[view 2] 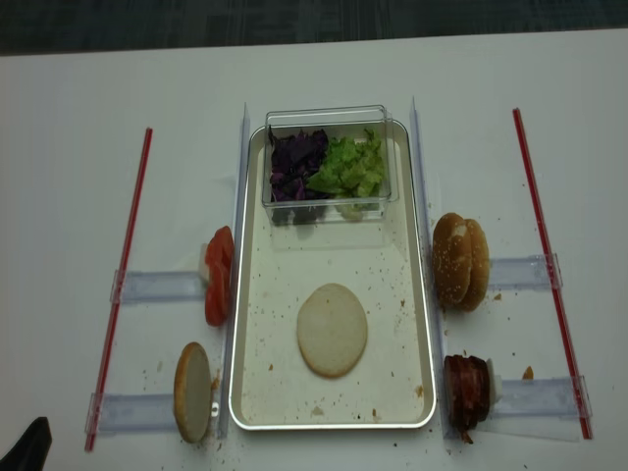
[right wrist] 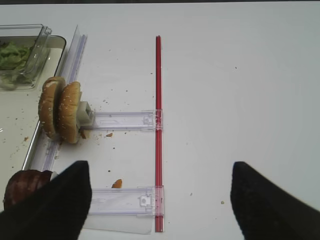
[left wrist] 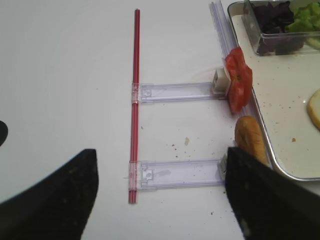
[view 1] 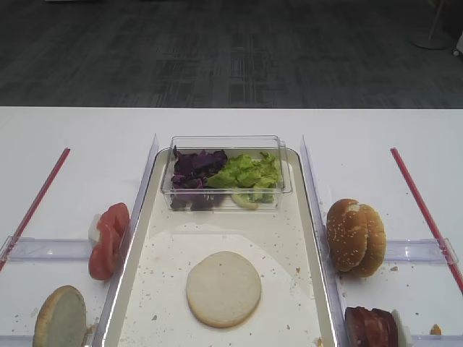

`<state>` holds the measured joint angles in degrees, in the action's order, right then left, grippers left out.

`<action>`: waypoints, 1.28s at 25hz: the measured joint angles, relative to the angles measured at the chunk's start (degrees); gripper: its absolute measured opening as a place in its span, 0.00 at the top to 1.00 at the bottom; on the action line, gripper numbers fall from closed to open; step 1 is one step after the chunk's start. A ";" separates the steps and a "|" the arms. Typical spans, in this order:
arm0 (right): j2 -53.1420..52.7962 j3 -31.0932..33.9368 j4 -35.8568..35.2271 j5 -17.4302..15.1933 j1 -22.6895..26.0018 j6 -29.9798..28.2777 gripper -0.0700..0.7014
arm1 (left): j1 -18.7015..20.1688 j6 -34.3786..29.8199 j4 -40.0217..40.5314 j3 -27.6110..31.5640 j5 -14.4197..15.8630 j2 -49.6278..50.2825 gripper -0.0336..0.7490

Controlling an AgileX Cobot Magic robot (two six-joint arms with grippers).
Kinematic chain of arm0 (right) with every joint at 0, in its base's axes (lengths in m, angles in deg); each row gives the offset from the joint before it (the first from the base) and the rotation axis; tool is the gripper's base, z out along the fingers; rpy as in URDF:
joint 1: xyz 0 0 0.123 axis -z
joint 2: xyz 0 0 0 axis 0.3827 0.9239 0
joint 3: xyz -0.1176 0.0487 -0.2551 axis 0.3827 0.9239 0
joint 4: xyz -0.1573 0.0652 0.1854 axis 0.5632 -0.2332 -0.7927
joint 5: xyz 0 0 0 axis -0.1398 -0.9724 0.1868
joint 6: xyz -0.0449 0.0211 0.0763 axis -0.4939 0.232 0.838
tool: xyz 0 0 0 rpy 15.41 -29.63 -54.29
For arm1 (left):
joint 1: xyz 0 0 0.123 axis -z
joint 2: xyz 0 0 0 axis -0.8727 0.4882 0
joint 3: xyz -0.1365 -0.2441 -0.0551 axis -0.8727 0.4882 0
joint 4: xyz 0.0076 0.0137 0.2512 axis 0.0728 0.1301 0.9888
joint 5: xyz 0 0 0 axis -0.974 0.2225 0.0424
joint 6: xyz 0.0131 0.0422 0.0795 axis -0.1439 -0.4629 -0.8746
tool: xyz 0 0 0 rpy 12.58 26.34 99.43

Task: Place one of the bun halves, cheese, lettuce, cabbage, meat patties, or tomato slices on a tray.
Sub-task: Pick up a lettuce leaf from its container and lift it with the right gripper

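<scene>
Pale bun half (view 2: 333, 330) flat on tray (view 2: 257, 392), lettuce (view 2: 346, 166) and cabbage (view 2: 297, 165) in clear tub (view 2: 329, 116), right gripper (right wrist: 160, 197) spread wide over table, left gripper (left wrist: 160, 190) apparently wide too, both empty.

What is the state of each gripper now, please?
Left gripper: open, holding nothing.
Right gripper: open, holding nothing.
</scene>
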<state>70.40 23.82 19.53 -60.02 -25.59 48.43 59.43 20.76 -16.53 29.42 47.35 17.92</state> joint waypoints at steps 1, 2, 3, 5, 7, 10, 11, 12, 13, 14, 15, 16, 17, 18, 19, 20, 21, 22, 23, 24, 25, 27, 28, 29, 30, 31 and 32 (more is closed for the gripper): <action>0.00 0.00 0.00 0.00 0.00 0.00 0.14 | 0.00 0.00 0.00 0.00 0.00 0.00 0.33; 0.00 0.00 0.00 0.00 0.00 0.00 0.14 | 0.00 0.00 0.00 0.00 0.00 0.00 0.33; 0.00 0.00 0.00 0.00 0.00 0.00 0.14 | 0.00 0.00 0.00 0.00 0.00 0.00 0.33; 0.00 0.00 -0.02 0.00 0.00 0.00 0.14 | 0.00 0.00 0.00 0.00 0.00 0.00 0.33; 0.00 0.00 -0.02 0.00 0.00 0.00 0.14 | 0.00 0.00 0.00 0.00 0.00 0.00 0.33; 0.00 0.00 -0.02 0.00 0.00 0.00 0.14 | 0.00 0.00 0.00 0.00 0.00 0.00 0.33; 0.00 0.00 -0.02 0.00 0.00 0.00 0.14 | 0.00 0.00 0.00 0.00 0.00 0.00 0.33; 0.00 0.00 -0.02 0.00 0.00 0.00 0.14 | 0.00 0.00 0.00 0.00 0.00 0.00 0.33; 0.00 0.00 -0.02 0.00 0.00 0.00 0.14 | 0.00 0.00 0.00 0.00 0.00 0.00 0.33; 0.00 0.00 -0.02 0.00 0.00 0.00 0.14 | 0.00 0.00 0.00 0.00 0.00 0.00 0.33; 0.00 0.00 -0.02 0.00 0.00 0.00 0.14 | 0.00 0.00 0.00 0.00 0.00 0.00 0.33; 0.00 0.00 -0.02 0.00 0.00 0.00 0.14 | 0.00 0.00 0.00 0.00 0.00 0.00 0.33; 0.00 0.00 -0.02 0.00 0.00 0.00 0.14 | 0.00 0.00 0.00 0.00 0.00 0.00 0.33; 0.00 0.00 -0.02 0.00 0.00 0.00 0.14 | 0.00 0.00 0.00 0.00 0.00 0.00 0.33; 0.00 0.00 -0.02 0.00 0.00 0.00 0.14 | 0.00 0.00 0.00 0.00 0.00 0.00 0.33; 0.00 0.00 -0.02 0.00 0.00 0.00 0.14 | 0.00 0.00 0.00 0.00 0.00 0.00 0.33; 0.00 0.00 -0.02 0.00 0.00 0.00 0.14 | 0.00 0.00 0.00 0.00 0.00 0.00 0.33; 0.00 0.00 -0.02 0.00 0.00 0.00 0.14 | 0.00 0.00 0.00 0.00 0.00 0.00 0.33; 0.40 0.00 -0.02 0.00 0.00 0.00 0.14 | 0.00 0.00 0.00 0.00 0.00 0.00 0.33; 0.94 0.00 -0.02 0.12 0.00 0.00 0.14 | 0.00 0.00 0.00 0.00 0.00 0.00 0.33; 1.76 0.00 -0.12 0.25 0.00 0.00 0.14 | 0.00 0.00 0.00 0.00 0.00 0.00 0.33; 3.93 -0.95 -0.12 1.04 0.00 0.00 0.14 | 0.00 0.00 0.00 0.00 0.00 0.00 0.33; 4.98 -1.74 -0.12 1.63 0.00 0.00 0.14 | 0.00 0.00 0.00 0.00 0.00 0.00 0.33; 6.39 -2.50 -0.12 2.22 0.00 0.00 0.14 | 0.00 0.00 0.00 0.00 0.00 0.00 0.33; 8.04 -3.54 -0.12 2.85 0.00 0.00 0.14 | 0.00 0.00 0.00 0.00 0.00 0.00 0.33; 9.61 -4.67 -0.12 3.29 0.00 0.00 0.14 | 0.00 0.00 0.00 0.00 0.00 0.00 0.33; 11.71 -5.81 -0.12 3.56 0.00 0.00 0.14 | 0.00 0.00 0.00 0.00 0.00 0.00 0.33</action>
<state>82.11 18.01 19.41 -56.46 -25.59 48.43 59.43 20.76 -16.53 29.42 47.35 17.92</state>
